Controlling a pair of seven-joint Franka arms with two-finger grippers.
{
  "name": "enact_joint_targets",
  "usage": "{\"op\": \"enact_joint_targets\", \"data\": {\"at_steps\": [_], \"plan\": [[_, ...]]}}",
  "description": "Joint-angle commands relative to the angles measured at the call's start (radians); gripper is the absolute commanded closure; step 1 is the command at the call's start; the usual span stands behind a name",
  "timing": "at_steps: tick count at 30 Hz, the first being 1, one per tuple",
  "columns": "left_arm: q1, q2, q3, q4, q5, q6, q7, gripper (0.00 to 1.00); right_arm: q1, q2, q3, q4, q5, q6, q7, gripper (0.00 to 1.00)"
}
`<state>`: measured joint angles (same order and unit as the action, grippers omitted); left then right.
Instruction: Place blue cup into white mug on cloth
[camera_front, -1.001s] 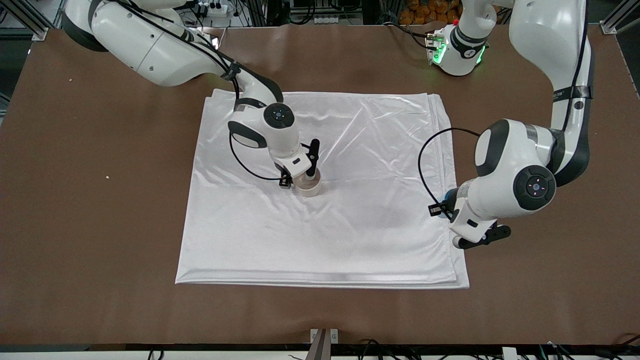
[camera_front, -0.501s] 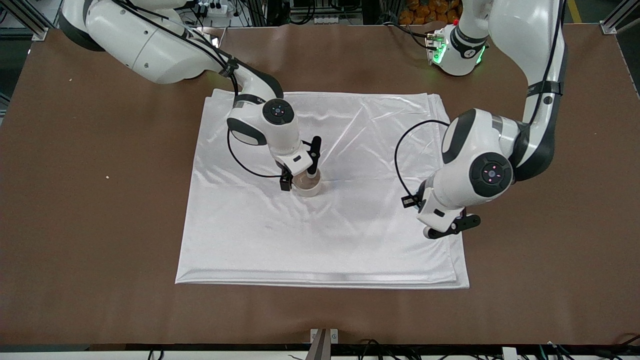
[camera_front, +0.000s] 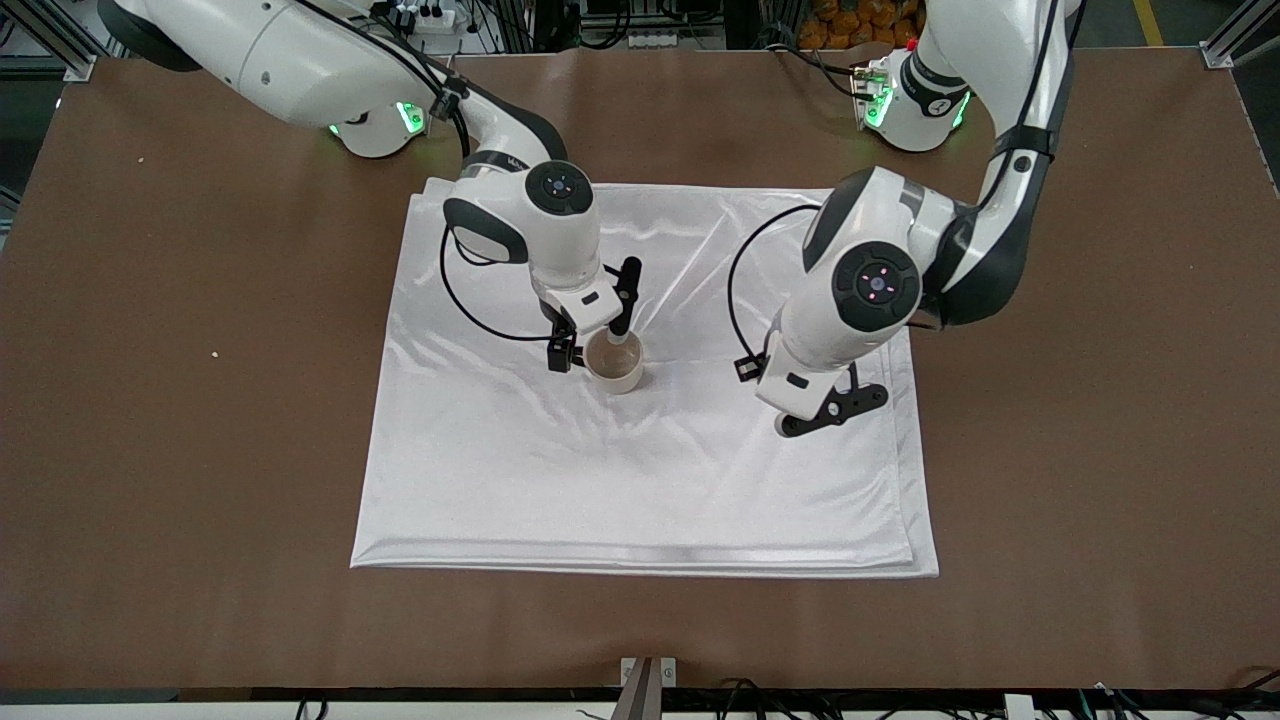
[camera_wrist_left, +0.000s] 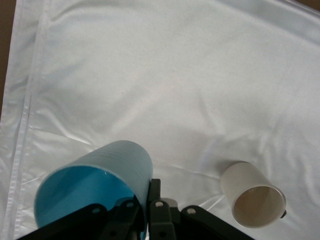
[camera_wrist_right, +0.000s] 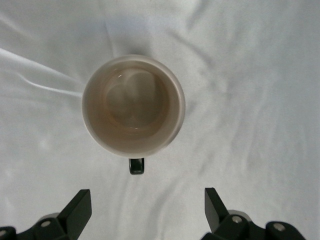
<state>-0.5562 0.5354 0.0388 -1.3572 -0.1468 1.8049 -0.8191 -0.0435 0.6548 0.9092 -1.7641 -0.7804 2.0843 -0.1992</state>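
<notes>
Gripping blue cup (camera_wrist_left: 95, 185) (left gripper (camera_wrist_left: 149, 212)) — over cloth (camera_front: 650, 480).

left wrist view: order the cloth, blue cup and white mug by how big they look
1. cloth, fills nearly the whole view.
2. blue cup, held by the left gripper close to the camera, so nearness inflates it.
3. white mug, standing farther off on the cloth.
</notes>
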Motion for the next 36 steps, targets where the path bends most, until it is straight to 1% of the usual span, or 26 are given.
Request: {"op": "enact_joint_targets", "data": {"at_steps": [1, 4, 6, 9, 12, 15, 18, 23, 26, 30, 36], "plan": [[-0.063, -0.011, 0.016, 0.001, 0.016, -0.012, -0.086, 1.00, -0.026, -0.089, 0.005, -0.026, 0.065, -0.024, 0.012, 0.00], [-0.090, -0.008, 0.016, 0.001, 0.018, -0.012, -0.109, 1.00, -0.032, -0.125, -0.003, -0.028, 0.095, -0.024, 0.009, 0.00], [-0.109, -0.005, 0.018, 0.004, 0.019, -0.010, -0.123, 1.00, -0.030, -0.150, -0.027, -0.029, 0.119, -0.024, 0.007, 0.00], [-0.133, -0.002, 0.019, 0.007, 0.027, -0.009, -0.141, 1.00, -0.030, -0.201, -0.050, -0.029, 0.179, -0.024, -0.005, 0.00], [-0.151, 0.000, 0.019, 0.007, 0.032, -0.006, -0.150, 1.00, -0.027, -0.245, -0.096, -0.028, 0.242, -0.024, -0.055, 0.00], [-0.172, 0.009, 0.021, 0.010, 0.032, 0.008, -0.163, 1.00, -0.024, -0.303, -0.139, -0.028, 0.335, -0.024, -0.104, 0.00], [-0.198, 0.029, 0.021, 0.021, 0.033, 0.037, -0.181, 1.00, -0.012, -0.362, -0.185, -0.028, 0.403, -0.024, -0.144, 0.00], [-0.234, 0.052, 0.023, 0.052, 0.061, 0.051, -0.209, 1.00, -0.010, -0.426, -0.246, -0.028, 0.473, -0.059, -0.198, 0.00], [-0.246, 0.057, 0.023, 0.063, 0.061, 0.053, -0.209, 1.00, -0.007, -0.475, -0.298, -0.029, 0.512, -0.066, -0.239, 0.00], [-0.258, 0.089, 0.023, 0.096, 0.061, 0.054, -0.209, 1.00, -0.001, -0.524, -0.364, -0.029, 0.572, -0.093, -0.281, 0.00], [-0.278, 0.104, 0.023, 0.112, 0.062, 0.068, -0.209, 1.00, -0.001, -0.583, -0.441, -0.029, 0.612, -0.118, -0.324, 0.00]]}}
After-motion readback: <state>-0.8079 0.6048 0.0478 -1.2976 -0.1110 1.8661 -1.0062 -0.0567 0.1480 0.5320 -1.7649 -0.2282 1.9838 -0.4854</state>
